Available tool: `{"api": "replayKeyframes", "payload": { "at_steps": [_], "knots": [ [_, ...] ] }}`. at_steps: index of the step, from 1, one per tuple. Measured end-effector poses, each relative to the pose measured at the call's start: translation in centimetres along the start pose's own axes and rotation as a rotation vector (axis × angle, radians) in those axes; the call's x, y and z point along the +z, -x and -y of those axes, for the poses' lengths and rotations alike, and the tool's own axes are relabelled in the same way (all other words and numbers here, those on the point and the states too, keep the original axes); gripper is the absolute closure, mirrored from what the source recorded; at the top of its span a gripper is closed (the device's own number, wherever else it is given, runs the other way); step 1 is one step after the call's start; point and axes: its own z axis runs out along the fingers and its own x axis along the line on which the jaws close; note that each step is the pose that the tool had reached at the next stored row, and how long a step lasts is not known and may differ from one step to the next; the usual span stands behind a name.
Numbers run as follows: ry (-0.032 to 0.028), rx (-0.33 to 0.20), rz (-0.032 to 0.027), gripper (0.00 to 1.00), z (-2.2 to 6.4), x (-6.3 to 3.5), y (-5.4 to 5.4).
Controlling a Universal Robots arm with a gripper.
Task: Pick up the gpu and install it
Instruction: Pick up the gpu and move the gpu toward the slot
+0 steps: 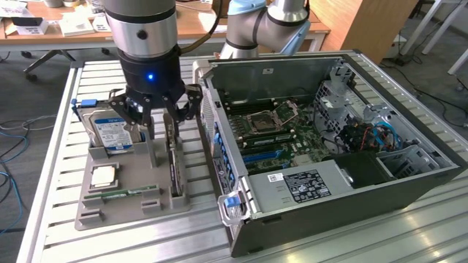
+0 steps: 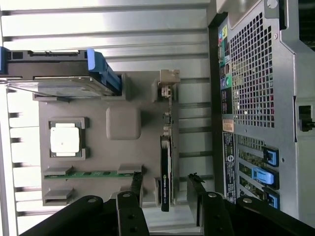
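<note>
The gpu (image 1: 175,164) is a thin black card standing on edge in a slot of the grey holder tray (image 1: 128,213), close to the computer case. My gripper (image 1: 166,116) hangs just above it, open, with one finger on each side of the card's line. In the wrist view the gpu (image 2: 166,169) runs as a narrow black strip between my two dark fingers (image 2: 135,186), and its pale bracket end (image 2: 170,81) lies farther from them. The gripper (image 2: 166,191) holds nothing.
The tray (image 2: 123,123) also carries a silver hard drive (image 1: 109,132) (image 2: 59,81), a square CPU (image 1: 104,175) (image 2: 65,138) and a green RAM stick (image 1: 120,193) (image 2: 91,173). The open computer case (image 1: 409,181) lies at the exterior view's right, its motherboard (image 1: 270,131) exposed and its rear panel (image 2: 256,88) beside the tray.
</note>
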Motion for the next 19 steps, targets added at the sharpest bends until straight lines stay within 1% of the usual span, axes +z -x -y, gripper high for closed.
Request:
{"api": "replayKeyframes", "payload": {
  "at_steps": [3, 9, 19],
  "knots": [
    [0.0002, 0.0, 0.0002, 0.51, 0.09, 0.06, 0.0],
    [0.0001, 0.0, 0.0001, 0.51, 0.21, 0.6, 0.01],
    [0.0001, 0.0, 0.0001, 0.51, 0.21, 0.74, 0.23]
  ]
}}
